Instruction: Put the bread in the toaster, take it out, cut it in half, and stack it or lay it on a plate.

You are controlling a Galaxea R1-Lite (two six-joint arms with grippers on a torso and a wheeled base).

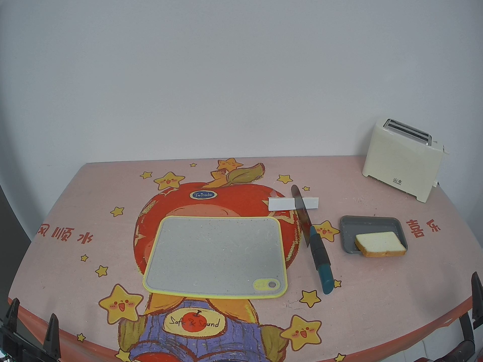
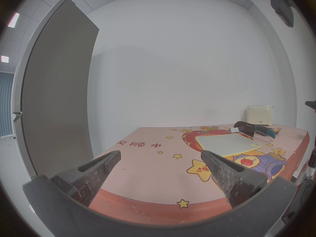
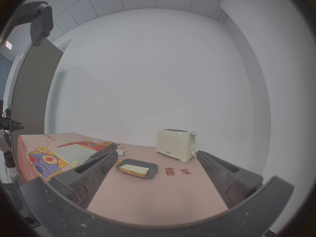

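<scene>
**Bread on plate**

1 slice is laid at the head view's right, below the toaster. The knife is placed between plate and board. Left gripper and right gripper are held spread, empty.

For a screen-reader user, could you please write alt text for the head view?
A slice of bread lies on a grey tray on a pink cartoon-print table, near a cream toaster. A knife lies between the tray and a grey cutting board.

Red characters on tablecloth, small logo on toaster, oval label on apple
</scene>
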